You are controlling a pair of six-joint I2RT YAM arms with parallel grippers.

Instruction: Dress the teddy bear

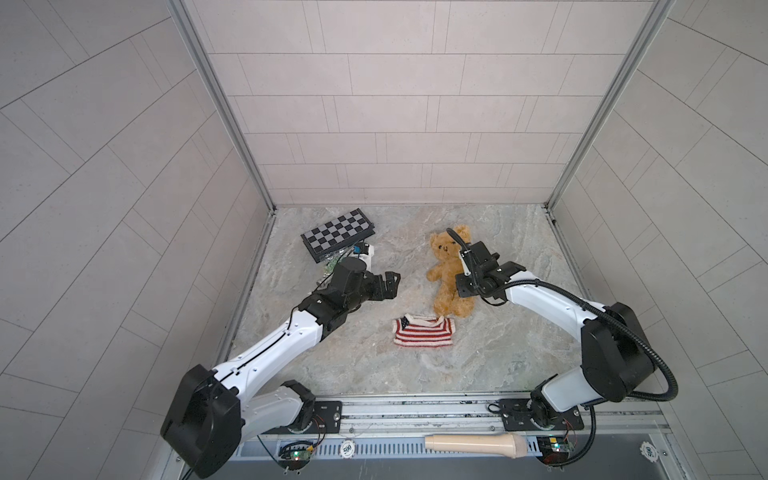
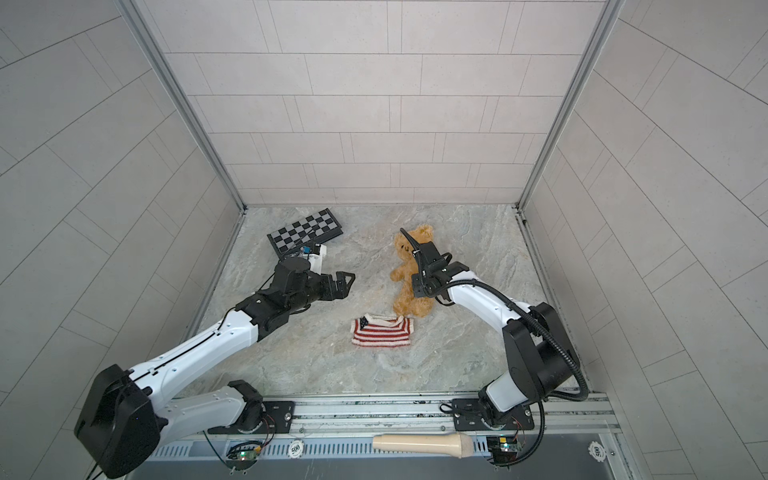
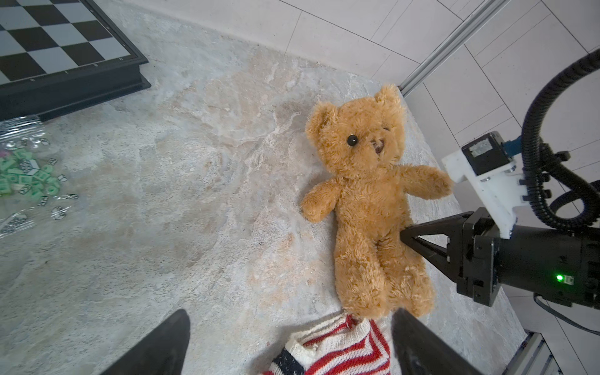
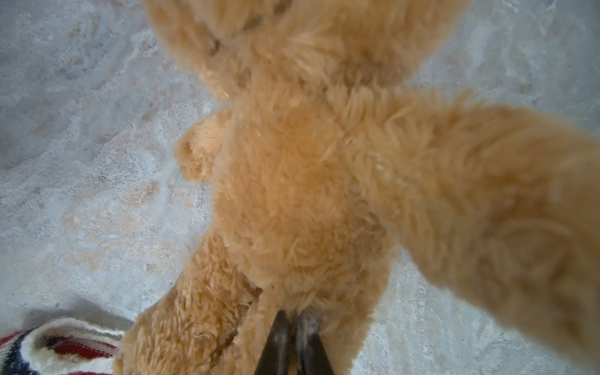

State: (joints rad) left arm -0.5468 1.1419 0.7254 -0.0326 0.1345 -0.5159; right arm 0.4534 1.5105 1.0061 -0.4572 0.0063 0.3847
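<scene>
The golden-tan teddy bear (image 1: 445, 266) (image 2: 405, 286) (image 3: 367, 201) (image 4: 292, 178) lies on its back on the marbled table, head toward the back wall. My right gripper (image 1: 459, 286) (image 2: 415, 286) (image 3: 404, 233) (image 4: 295, 314) comes in from the bear's left side, shut on the fur of its lower body. A red-and-white striped sweater (image 1: 423, 332) (image 2: 382, 331) (image 3: 341, 347) (image 4: 65, 347) lies flat just in front of the bear's feet. Left of the bear, my left gripper (image 1: 392, 284) (image 2: 347, 282) (image 3: 290, 313) hovers open and holds nothing.
A folded chessboard (image 1: 338, 235) (image 3: 65, 42) lies at the back left. A clear bag of green pieces (image 3: 26, 181) lies beside it. A cream handle-shaped object (image 1: 476, 445) and poker chips (image 1: 347, 448) rest on the front rail. Walls close three sides.
</scene>
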